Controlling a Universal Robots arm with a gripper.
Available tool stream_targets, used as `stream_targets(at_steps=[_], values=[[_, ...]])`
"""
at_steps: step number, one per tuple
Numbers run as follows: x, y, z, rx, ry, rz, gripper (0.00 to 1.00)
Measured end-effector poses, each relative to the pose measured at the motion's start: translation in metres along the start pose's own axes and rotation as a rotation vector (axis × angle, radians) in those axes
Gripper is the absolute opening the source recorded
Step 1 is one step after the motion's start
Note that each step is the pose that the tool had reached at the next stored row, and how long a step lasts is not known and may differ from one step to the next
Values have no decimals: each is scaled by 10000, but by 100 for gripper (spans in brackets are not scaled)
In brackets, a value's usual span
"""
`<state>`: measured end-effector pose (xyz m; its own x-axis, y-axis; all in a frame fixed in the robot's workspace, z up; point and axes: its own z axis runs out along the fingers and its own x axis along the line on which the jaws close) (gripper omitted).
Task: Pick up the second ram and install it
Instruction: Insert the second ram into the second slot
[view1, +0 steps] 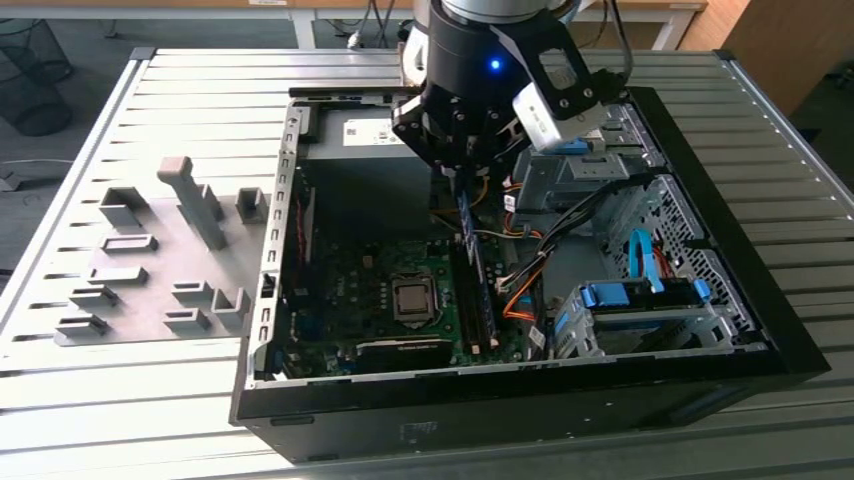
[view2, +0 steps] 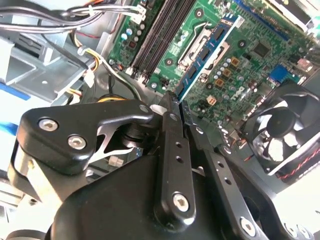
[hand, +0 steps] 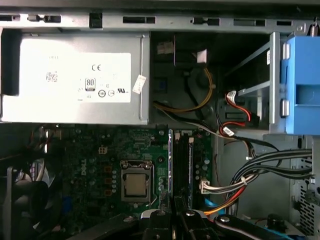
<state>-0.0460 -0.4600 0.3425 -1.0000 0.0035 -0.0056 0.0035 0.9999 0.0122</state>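
Black two-fingered gripper (view2: 176, 107) was pinched on the second ram, a long thin blue circuit-board stick with black chips (view2: 205, 57), fingers pressed against its near end. The held end was hidden behind the fingertips (view2: 170, 112); in the first wrist view the stick was hard to tell from the dark slots.

In the exterior view the gripper (view1: 461, 180) pointed straight down from the black arm wrist, at about 12 o'clock of the open black computer case (view1: 747, 290). The stick (view1: 465, 225) hung edge-on beneath it, above the black memory slots (view1: 477, 300) on the green motherboard (view1: 347, 290). Whether it touched a slot, I could not tell. The silver processor socket (view1: 411, 298) lay at 9 o'clock of the slots.
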Motion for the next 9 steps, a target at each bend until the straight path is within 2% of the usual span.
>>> stream_targets(at_steps=[3,6,9], values=[[-31,-48,42,-3,-1,0,14],[-86,-52,96,-1,3,0,14],[-100,-53,150,-1,4,0,14]])
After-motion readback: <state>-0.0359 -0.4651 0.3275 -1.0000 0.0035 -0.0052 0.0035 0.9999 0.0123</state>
